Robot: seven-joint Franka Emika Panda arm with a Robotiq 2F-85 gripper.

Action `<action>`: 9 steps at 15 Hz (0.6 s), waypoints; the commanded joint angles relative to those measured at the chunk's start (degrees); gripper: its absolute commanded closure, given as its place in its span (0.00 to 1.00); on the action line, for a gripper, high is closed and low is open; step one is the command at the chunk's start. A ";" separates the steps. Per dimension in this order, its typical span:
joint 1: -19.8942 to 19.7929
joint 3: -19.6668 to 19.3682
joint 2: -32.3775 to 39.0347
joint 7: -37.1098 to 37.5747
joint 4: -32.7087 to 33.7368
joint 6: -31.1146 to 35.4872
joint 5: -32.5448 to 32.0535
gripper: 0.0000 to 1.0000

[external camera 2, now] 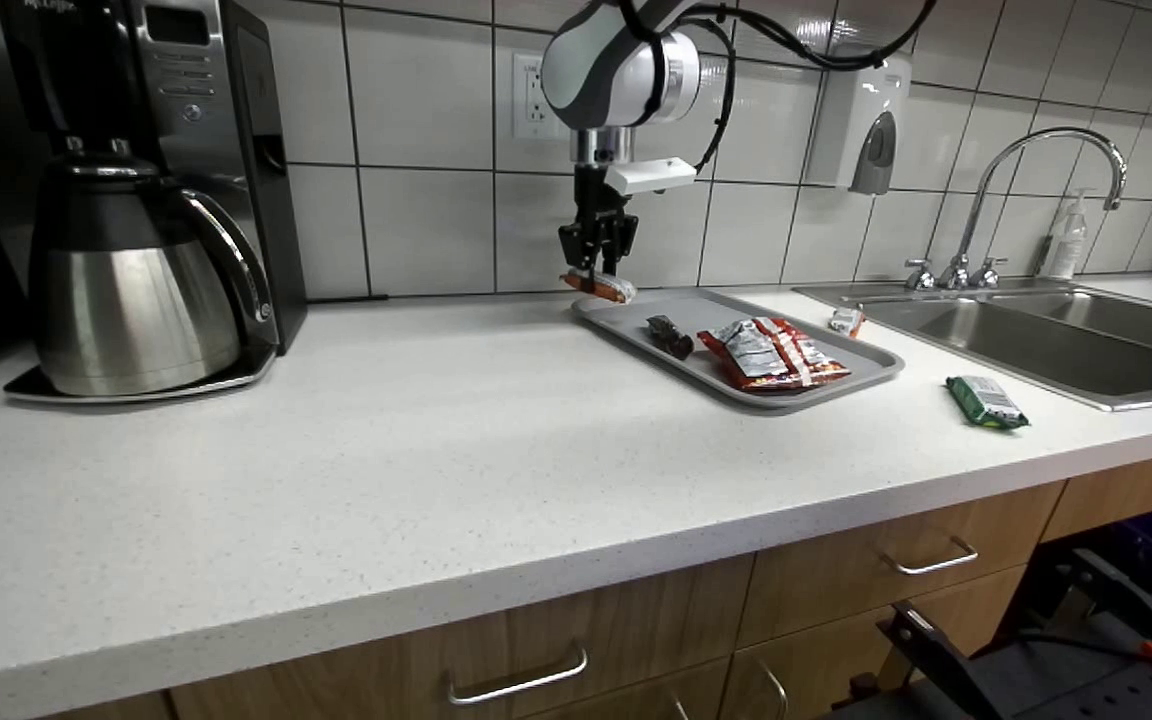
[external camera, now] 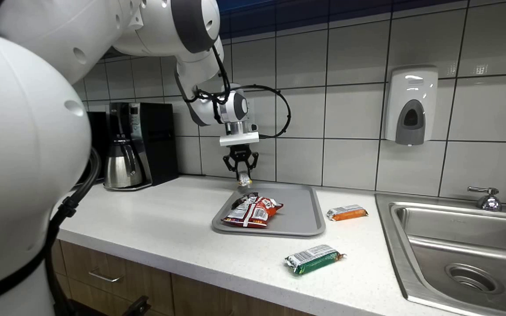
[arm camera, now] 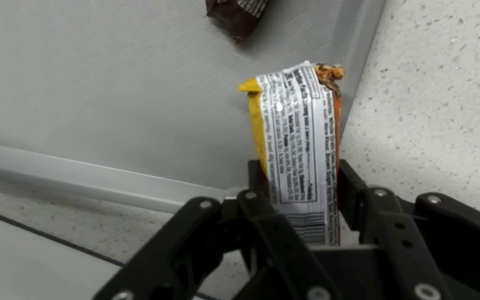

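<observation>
Black 2-finger robot gripper (arm camera: 302, 173): 1 piece, pointing down; fingers clamped on the sides of 1 slim white, yellow and orange wrapped bar (arm camera: 294, 125).
Held bar: nutrition panel facing the wrist; hangs just above the back corner of 1 grey, rectangular, round-cornered tray (external camera: 299, 210); whether wholly inside the rim, I cannot tell from where I stand.
Tray contents: 1 crinkled red-and-silver foil bag (external camera 2: 776, 360); 1 small dark-brown wrapped packet (external camera 2: 670, 337), just beside it on the held bar's side.
White speckled countertop (external camera 2: 386, 450): 1 orange-and-silver wrapped bar (external camera: 347, 213) between the tray and 1 stainless-steel sink (external camera: 402, 254); 1 green-and-silver wrapped bar (external camera: 314, 259) near the front edge.
Coffee corner: 1 black-and-steel coffee maker (external camera: 156, 140), well apart from the tray.
Step at the tray: a carry, by my reading; the bar is off the surface and not yet released.
Next move: seems to call for a firm pinch and a level hand; any lowering here calls for care at the rim and room beside the brown packet.
</observation>
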 commanded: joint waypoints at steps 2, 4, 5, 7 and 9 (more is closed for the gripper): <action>0.42 -1.69 1.15 8.34 2.24 -1.99 0.35 0.81; 0.66 -2.18 1.27 12.61 2.24 -3.04 1.03 0.81; 0.73 -2.28 1.32 14.62 2.30 -3.75 1.45 0.81; 0.85 -2.55 1.29 18.02 2.02 -3.87 2.06 0.81; 0.91 -2.87 1.41 20.97 1.98 -3.92 2.48 0.81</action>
